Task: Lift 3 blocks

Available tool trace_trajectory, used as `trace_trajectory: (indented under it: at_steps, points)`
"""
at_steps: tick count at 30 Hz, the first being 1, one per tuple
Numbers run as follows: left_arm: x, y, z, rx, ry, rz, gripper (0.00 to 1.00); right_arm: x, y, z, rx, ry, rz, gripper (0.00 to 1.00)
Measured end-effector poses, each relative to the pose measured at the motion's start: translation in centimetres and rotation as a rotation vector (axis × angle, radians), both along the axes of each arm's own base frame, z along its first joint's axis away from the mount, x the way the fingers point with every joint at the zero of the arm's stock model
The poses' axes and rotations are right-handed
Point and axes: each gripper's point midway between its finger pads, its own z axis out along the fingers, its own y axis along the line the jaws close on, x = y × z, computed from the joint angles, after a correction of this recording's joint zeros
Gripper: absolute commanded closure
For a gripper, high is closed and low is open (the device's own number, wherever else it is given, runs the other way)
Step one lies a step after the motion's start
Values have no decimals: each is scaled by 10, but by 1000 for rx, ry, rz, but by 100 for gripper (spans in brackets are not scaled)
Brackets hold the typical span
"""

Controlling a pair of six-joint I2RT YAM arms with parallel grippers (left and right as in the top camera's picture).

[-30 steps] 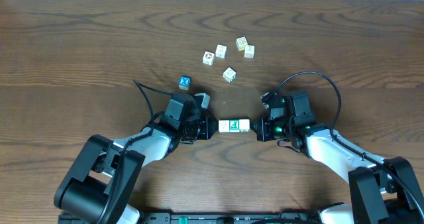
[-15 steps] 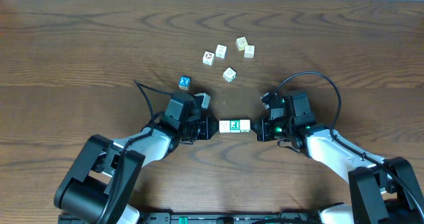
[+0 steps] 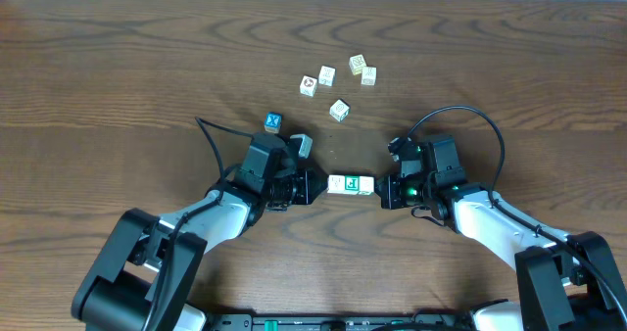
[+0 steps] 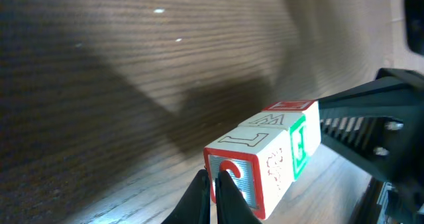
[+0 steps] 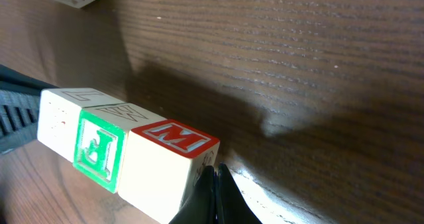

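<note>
Overhead, the left pincer (image 3: 319, 185) and the right pincer (image 3: 380, 188) face each other tip to tip. The blocks (image 3: 349, 184) sit in a short row squeezed between them, in the near middle of the table (image 3: 118, 67).

Both pincers have their fingers pressed fully together, with nothing between the fingers. Each one pushes its closed tip against an end face of the row. In the left wrist view the closed tip (image 4: 213, 184) bears on a red-framed end face of the blocks (image 4: 275, 154). In the right wrist view the closed tip (image 5: 213, 179) meets the end under a red M, with a green-faced cube in the middle of the blocks (image 5: 126, 151). The row's shadow lies apart from it on the wood, so the row appears to hang clear of the surface.

A blue cube (image 3: 272, 122) lies near the left arm. A loose cluster of cream cubes (image 3: 339, 109) lies farther back, well apart from the row. Bare wood spreads to both sides.
</note>
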Motion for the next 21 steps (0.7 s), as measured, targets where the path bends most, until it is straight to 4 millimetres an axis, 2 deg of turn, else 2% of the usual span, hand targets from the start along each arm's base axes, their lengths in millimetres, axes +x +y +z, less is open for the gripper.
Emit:
trace_trajectory:
  at_steps: [21]
  points:
    - [-1, -1, 2, -6, -1, -4, 93, 7, 0, 7, -13, 0, -7, 99]
